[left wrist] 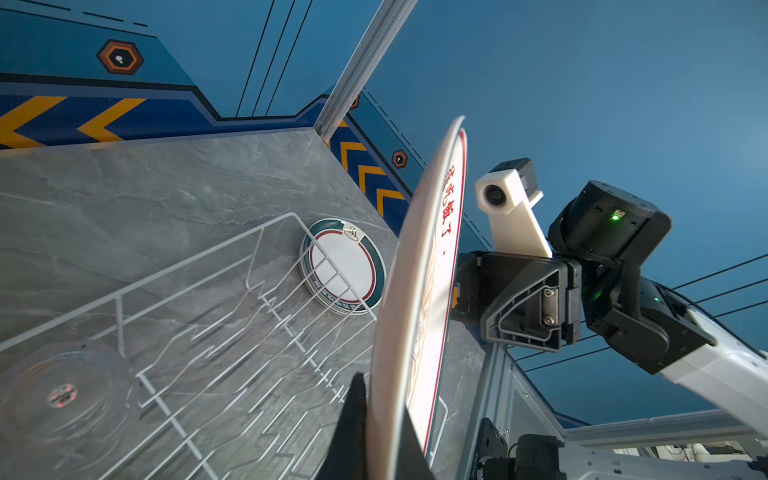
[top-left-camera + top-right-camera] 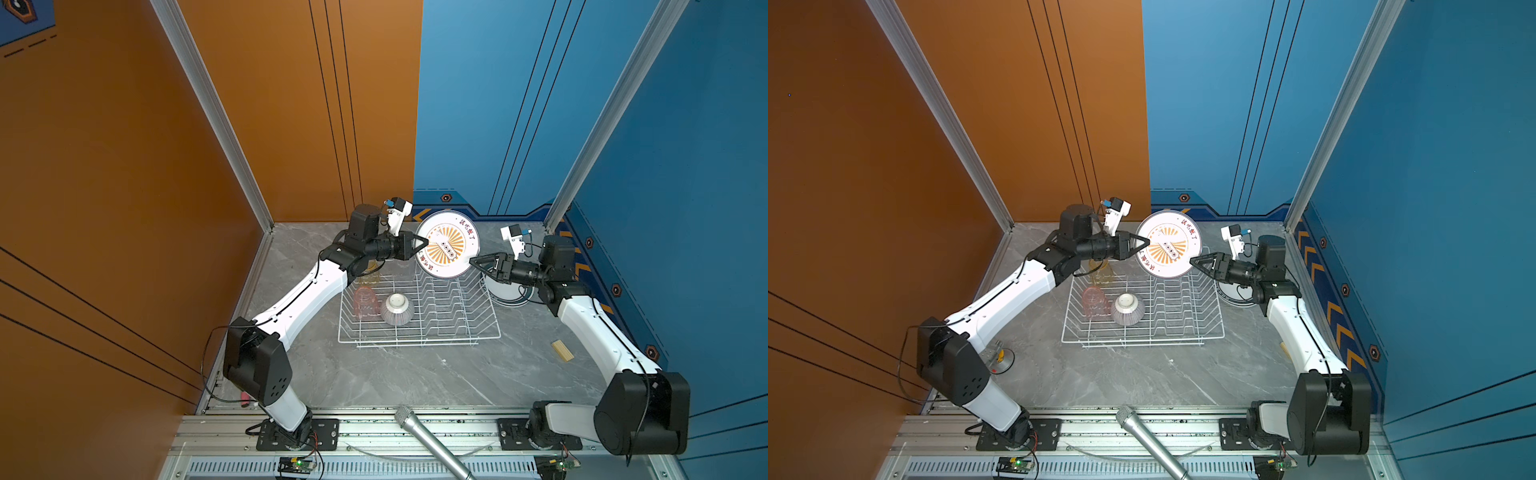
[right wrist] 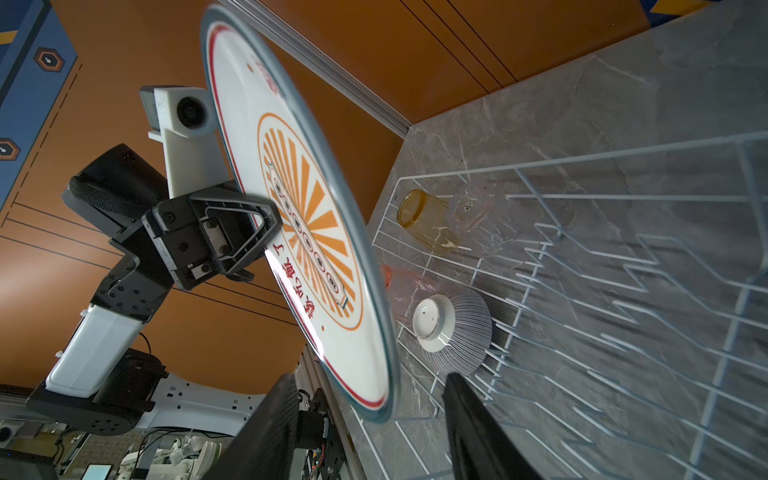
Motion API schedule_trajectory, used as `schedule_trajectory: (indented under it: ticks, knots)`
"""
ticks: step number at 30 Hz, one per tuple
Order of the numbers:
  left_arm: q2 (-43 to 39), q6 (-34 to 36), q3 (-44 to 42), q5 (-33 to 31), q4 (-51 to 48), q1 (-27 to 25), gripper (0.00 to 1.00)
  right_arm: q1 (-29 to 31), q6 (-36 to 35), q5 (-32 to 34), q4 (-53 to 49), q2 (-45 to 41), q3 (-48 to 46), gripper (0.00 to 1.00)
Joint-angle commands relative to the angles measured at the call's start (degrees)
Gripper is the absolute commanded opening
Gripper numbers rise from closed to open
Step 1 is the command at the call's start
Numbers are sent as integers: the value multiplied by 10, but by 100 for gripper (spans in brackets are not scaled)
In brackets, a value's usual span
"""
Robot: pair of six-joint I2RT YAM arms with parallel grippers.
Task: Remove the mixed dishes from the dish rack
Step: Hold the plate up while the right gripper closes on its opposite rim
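One sunburst plate (image 2: 451, 245) upright above one dish rack (image 2: 419, 340), left fingers (image 2: 419, 243) clamped on its edge, right fingers (image 2: 484, 262) spread astride the opposite rim, three glasses racked, amber tumbler (image 3: 424, 220), pink tumbler (image 2: 365, 303), clear tumbler (image 1: 62, 395), one upturned striped bowl (image 2: 397, 309), one plate stack (image 1: 345, 266) on desk (image 2: 415, 382) beside

Left end effector (image 2: 425, 242) pinched tight, right end effector (image 2: 473, 262) parted, both raised, pointing toward each other.

The front of the grey stone surface (image 2: 415, 374) lies open. In the white wire dish rack (image 2: 453, 320), the slot side has room; a pink ribbed glass (image 2: 365, 303) and striped white bowl (image 2: 397, 309) block its left. A round white sunburst plate (image 2: 448, 244) hangs over its back.
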Motion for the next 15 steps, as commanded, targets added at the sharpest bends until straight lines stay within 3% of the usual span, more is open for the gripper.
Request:
schedule_trajectory:
  ticks: [1, 10, 15]
  knots:
    - [-1, -51, -11, 43, 94, 2, 0, 8, 44, -9, 69, 11, -12, 54]
    - [23, -114, -31, 61, 179, -11, 0, 15, 161, -3, 239, 32, -33, 48]
    - [41, -134, -31, 66, 203, -21, 0, 16, 235, -6, 342, 49, -45, 38]
